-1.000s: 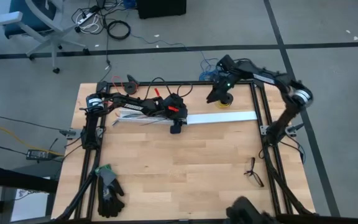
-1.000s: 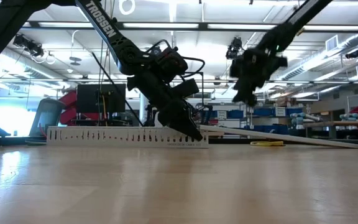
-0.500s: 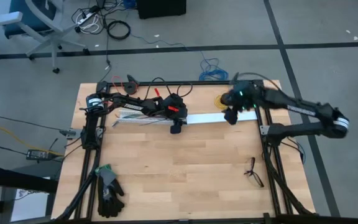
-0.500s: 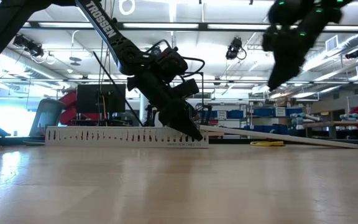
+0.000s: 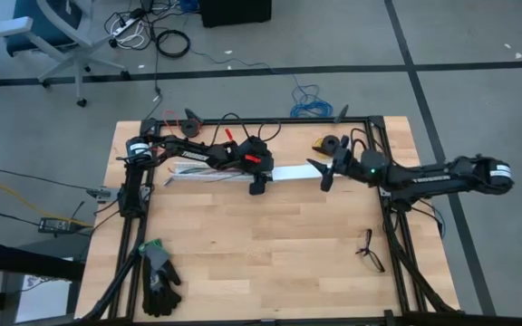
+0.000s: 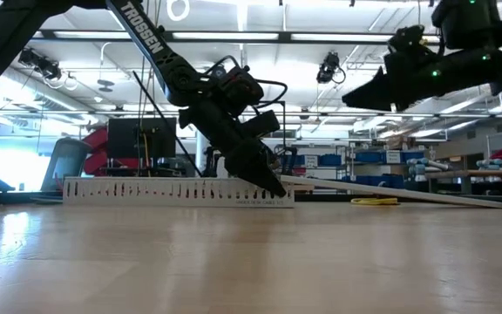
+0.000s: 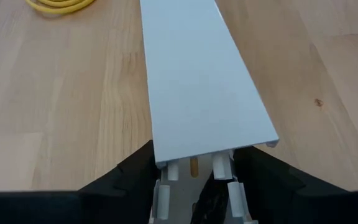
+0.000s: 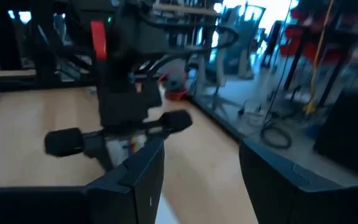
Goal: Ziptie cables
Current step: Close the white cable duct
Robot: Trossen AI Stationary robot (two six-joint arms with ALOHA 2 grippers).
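Note:
A long white channel (image 5: 320, 171) lies across the far half of the table. Its flat lid (image 7: 197, 81) covers the right part and its slotted part (image 6: 172, 191) is bare on the left. The cables lie inside; the wooden table (image 7: 193, 165) shows through a slot under the lid's end. My left gripper (image 5: 257, 187) is down at the lid's end, shut on the channel. My right gripper (image 5: 320, 174) hovers open above the lid, pointing level toward the left arm, with nothing between its fingers (image 8: 142, 174). The ziptie is out of view. My left gripper holds the white channel across its width at the lid's near end (image 7: 166, 163), one finger on each long side. The fingers slant down from the table's left and lie along the channel. The channel rests on the table.
A yellow wire spool (image 5: 321, 145) lies at the far right, beyond the channel. A small black forked object (image 5: 370, 249) lies near the right edge and dark gloves (image 5: 159, 276) at the near left corner. A black frame (image 5: 243, 119) borders the table.
My right gripper has swung from the far right corner above the spool toward the near side, rising a little. It has turned from pointing down to pointing level at the left arm, staying open.

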